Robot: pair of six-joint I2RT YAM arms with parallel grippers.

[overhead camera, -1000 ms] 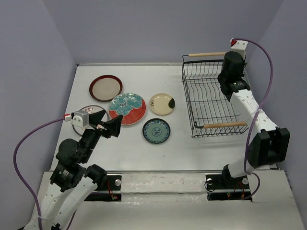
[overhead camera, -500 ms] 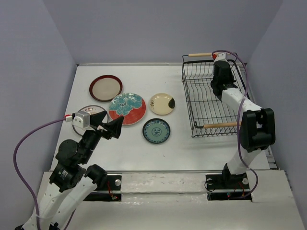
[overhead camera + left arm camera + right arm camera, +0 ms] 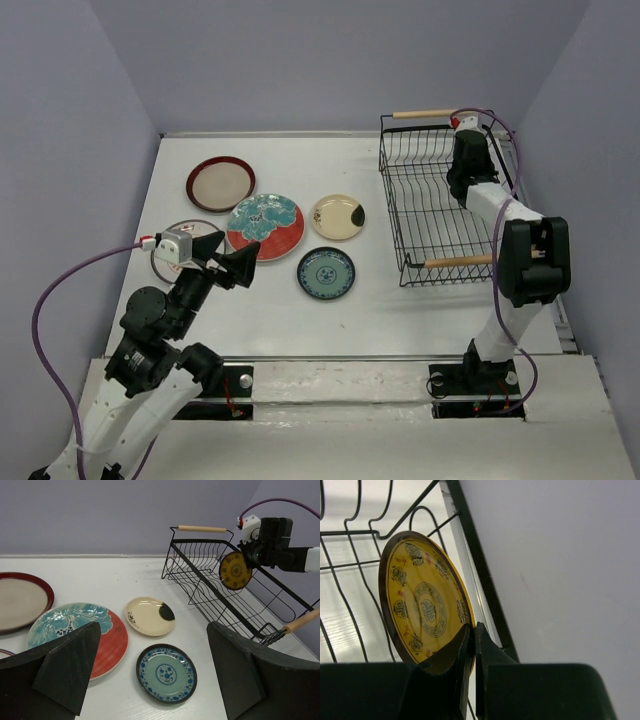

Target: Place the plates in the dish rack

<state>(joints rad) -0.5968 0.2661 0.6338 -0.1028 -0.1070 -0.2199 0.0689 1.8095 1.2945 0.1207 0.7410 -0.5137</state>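
My right gripper is shut on the rim of the yellow patterned plate and holds it on edge over the far part of the black wire dish rack; the left wrist view shows plate and rack too. My left gripper is open and empty above the table. On the table lie the red-rimmed beige plate, the red-and-teal floral plate, the cream plate and the blue patterned plate. A white plate is mostly hidden under my left wrist.
The rack's wooden handles sit at its far side and near side. The purple right wall stands close behind the rack's edge bar. The left gripper's fingers frame the blue plate and the cream plate.
My right arm has swung in from the rack's right side and now holds the plate over its far part. The left arm has hardly moved.
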